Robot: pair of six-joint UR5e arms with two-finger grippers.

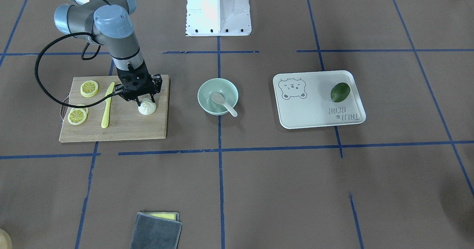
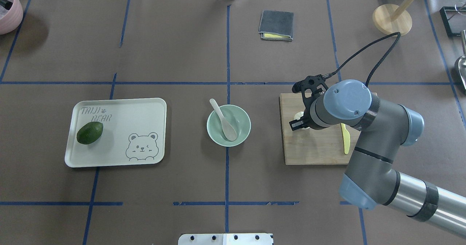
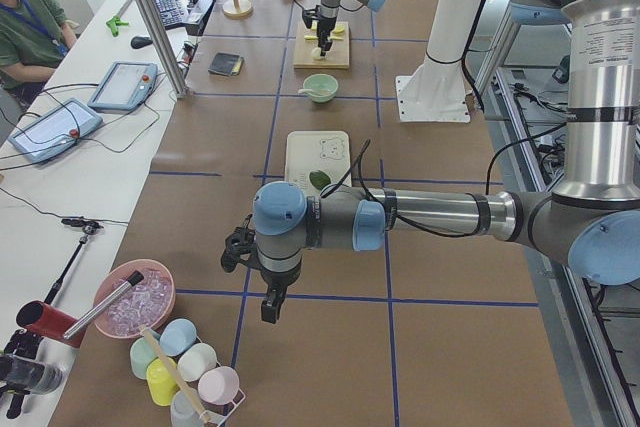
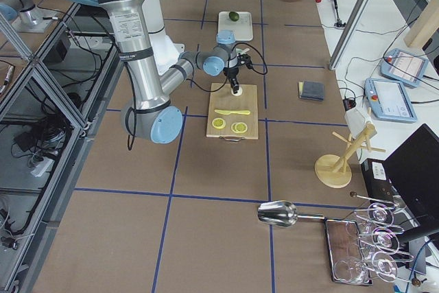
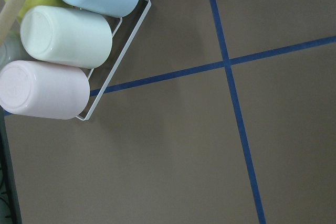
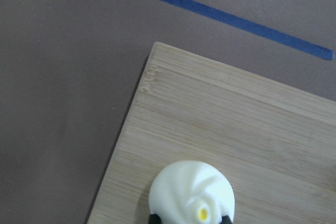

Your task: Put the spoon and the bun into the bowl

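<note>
Honestly the steamed bun (image 1: pixel 147 108), on the cutting board (image 1: pixel 122 125) at the bowl's (image 1: pixel 206 90) 9 o'clock seen front-on, looks light and squishy, so pinch its sides gently; right gripper (image 1: pixel 146 101) jaws straddle it, can't tell if clamped

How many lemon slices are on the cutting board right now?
2 clearly: one yellow lemon slice at the wooden cutting board's robot-side corner, another by its loop handle. A third may lie partly under that one.
</note>
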